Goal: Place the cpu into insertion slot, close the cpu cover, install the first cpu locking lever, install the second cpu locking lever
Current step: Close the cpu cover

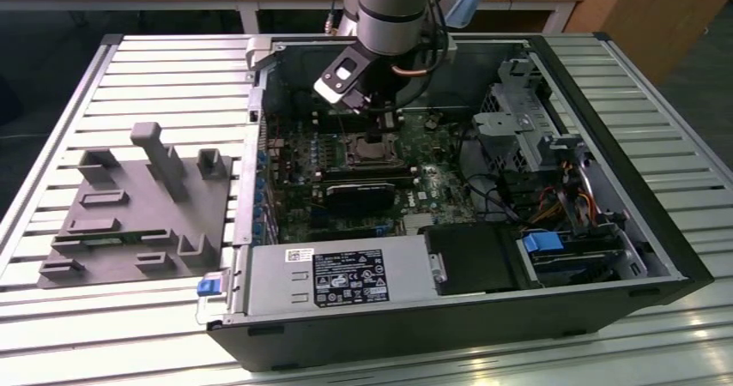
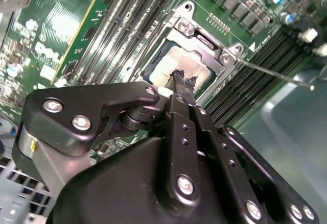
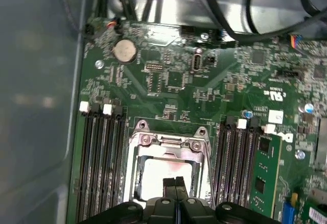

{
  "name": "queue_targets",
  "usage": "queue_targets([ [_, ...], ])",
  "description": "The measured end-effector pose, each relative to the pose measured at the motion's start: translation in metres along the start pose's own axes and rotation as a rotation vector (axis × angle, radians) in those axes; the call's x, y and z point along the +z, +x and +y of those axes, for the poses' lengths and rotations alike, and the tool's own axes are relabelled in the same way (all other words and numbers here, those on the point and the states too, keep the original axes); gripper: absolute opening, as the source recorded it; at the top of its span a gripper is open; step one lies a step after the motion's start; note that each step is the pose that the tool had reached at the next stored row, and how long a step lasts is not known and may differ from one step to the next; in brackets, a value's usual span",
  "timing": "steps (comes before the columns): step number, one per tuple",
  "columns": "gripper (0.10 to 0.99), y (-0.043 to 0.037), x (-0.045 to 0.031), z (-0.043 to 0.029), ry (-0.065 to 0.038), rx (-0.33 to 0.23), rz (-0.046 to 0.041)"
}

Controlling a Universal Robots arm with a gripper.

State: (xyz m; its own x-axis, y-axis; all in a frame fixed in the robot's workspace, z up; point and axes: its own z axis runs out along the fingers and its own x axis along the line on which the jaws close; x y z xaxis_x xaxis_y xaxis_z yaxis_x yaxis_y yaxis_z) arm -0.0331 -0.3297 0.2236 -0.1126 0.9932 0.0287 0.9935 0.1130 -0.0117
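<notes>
in the exterior view my pincer [image 1: 386, 127] hangs inside the open computer case [image 1: 675, 257], right over the insertion slot [image 1: 372, 152].

in the second wrist view my fingertips [image 2: 180, 77] are pressed together with nothing between them. they sit on or just above the cpu [image 2: 176, 60]; i cannot tell which. the cpu lies in the slot with the cpu cover [image 2: 204, 43] down around it, and a thin locking lever [image 2: 276, 75] juts away from the frame.

in the first wrist view the cover frames the cpu squarely.

i judge the cover step done or finishing, with one lever down and the other not yet hooked. the next move calls for a closed tip set precisely against that slim rod.
</notes>
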Motion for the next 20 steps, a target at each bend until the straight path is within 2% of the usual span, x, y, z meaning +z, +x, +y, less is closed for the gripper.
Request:
queue_targets([
  [20, 0.102, 0.0, 0.0026, 0.0, 0.01, -0.358, -0.0042],
])
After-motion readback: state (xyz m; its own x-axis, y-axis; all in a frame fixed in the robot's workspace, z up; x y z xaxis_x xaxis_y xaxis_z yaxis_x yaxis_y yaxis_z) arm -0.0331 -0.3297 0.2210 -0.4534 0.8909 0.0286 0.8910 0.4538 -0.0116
